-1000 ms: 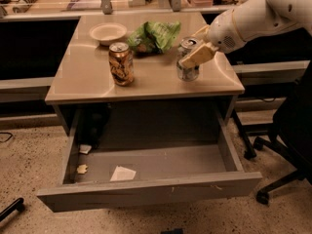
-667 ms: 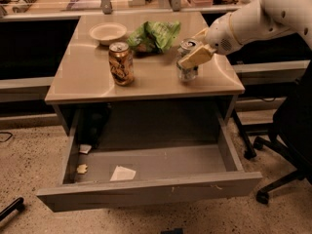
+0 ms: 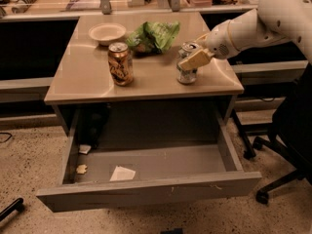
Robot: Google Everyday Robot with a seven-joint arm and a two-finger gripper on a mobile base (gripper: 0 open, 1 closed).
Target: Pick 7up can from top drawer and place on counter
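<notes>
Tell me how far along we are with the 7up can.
Done: the can is out of the drawer and stands upright on the counter. In hand: the end effector is at the can's upper part. Left: draw the arm clear of it.

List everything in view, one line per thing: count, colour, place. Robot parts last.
counter: one, beige, centre of view.
top drawer: one, grey, pulled open below the counter.
7up can: one, silvery-grey, upright on the counter's right front part.
patterned can: one, brown and gold, on the counter, left of the 7up can.
bowl: one, cream, counter's back left.
bag: one, green, crumpled, right of the bowl.
paper scraps: three, whitish, drawer floor, left part.
office chair: one, black, right edge.
arm: one, white, extends from the right.
pincer: one, tan, at the 7up can's side.
</notes>
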